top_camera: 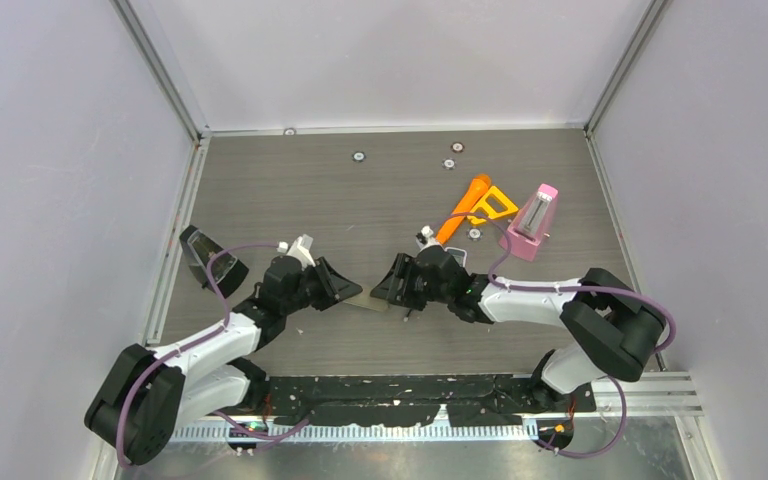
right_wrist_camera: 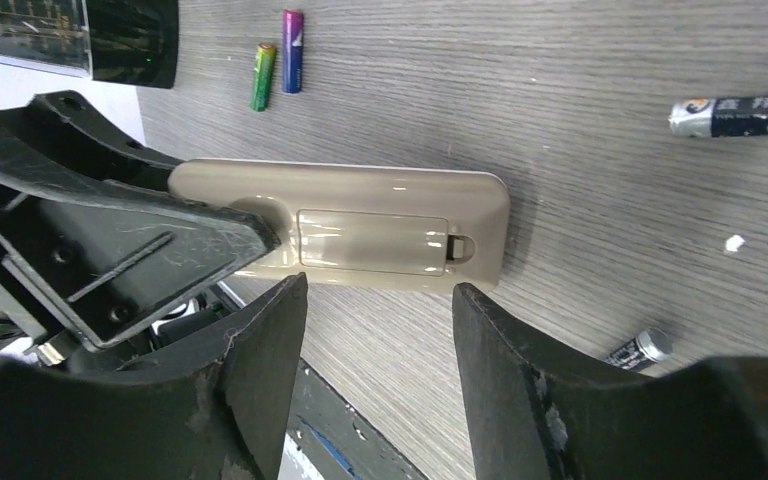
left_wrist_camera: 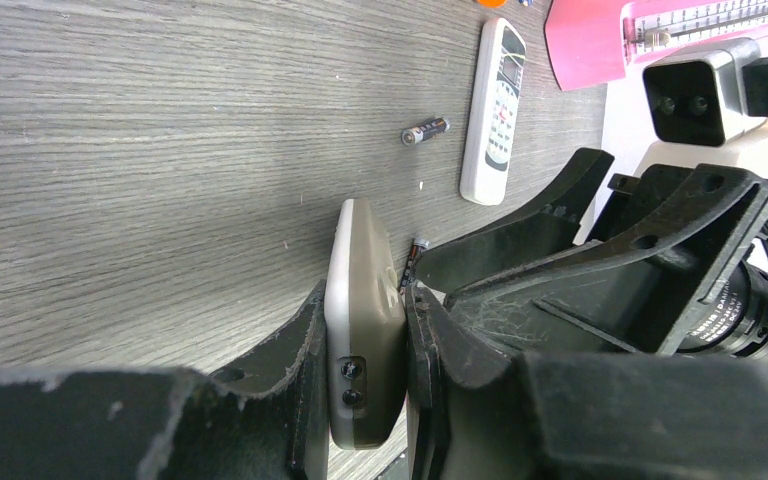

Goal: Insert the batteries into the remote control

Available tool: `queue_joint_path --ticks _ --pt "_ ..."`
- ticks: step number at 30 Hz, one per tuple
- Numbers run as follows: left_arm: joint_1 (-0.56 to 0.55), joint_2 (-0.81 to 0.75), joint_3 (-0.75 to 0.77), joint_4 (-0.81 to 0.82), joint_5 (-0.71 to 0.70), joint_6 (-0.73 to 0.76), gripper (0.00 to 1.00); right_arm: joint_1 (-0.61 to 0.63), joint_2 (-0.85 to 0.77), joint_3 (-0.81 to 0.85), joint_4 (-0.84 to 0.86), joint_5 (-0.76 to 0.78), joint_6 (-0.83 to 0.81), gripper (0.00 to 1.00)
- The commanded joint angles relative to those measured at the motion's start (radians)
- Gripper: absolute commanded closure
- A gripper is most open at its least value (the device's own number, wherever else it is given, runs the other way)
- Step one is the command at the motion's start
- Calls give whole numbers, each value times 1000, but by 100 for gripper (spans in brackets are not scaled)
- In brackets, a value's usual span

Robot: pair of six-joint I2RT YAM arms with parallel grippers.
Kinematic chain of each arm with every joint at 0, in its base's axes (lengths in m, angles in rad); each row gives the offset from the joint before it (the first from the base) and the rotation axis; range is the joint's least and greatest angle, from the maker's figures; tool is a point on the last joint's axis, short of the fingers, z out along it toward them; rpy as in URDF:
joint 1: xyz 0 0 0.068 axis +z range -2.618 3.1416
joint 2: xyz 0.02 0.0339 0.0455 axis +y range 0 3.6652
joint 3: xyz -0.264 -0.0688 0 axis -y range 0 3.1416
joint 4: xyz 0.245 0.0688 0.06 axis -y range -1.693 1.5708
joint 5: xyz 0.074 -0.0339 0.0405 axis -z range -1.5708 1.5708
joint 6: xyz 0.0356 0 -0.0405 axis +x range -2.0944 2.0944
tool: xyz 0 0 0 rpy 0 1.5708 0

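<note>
A beige remote control [right_wrist_camera: 360,225] is held up above the table, its shut battery cover [right_wrist_camera: 370,240] facing the right wrist camera. My left gripper [left_wrist_camera: 365,300] is shut on one end of it [left_wrist_camera: 360,300]. My right gripper [right_wrist_camera: 375,290] is open just short of the remote's other end, with nothing between its fingers. In the top view the two grippers, left [top_camera: 345,285] and right [top_camera: 388,285], face each other. A green battery [right_wrist_camera: 263,76] and a purple battery [right_wrist_camera: 291,51] lie side by side. Two dark batteries, one [right_wrist_camera: 750,113] and another [right_wrist_camera: 640,348], lie apart on the table.
A white remote [left_wrist_camera: 493,110] lies beyond the held one, with a dark battery [left_wrist_camera: 426,131] beside it. A pink metronome [top_camera: 532,222], an orange tool [top_camera: 470,205] and a yellow triangle [top_camera: 497,205] stand behind the right arm. A dark wedge-shaped object [top_camera: 210,262] sits at the left.
</note>
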Motion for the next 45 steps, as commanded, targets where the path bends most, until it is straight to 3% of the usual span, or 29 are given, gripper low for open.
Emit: queue_joint_path --ticks 1,26,34,45 --pt "-4 16 -29 -65 -56 47 100 -4 -22 3 79 21 8 39" --pt "-4 19 -29 -76 -65 66 100 -23 81 22 143 -19 5 40" --pt "-4 29 -31 -71 -61 68 100 -23 80 20 151 -19 4 55" --pt "-4 26 -33 -73 -64 70 100 -29 86 29 120 1 -24 50"
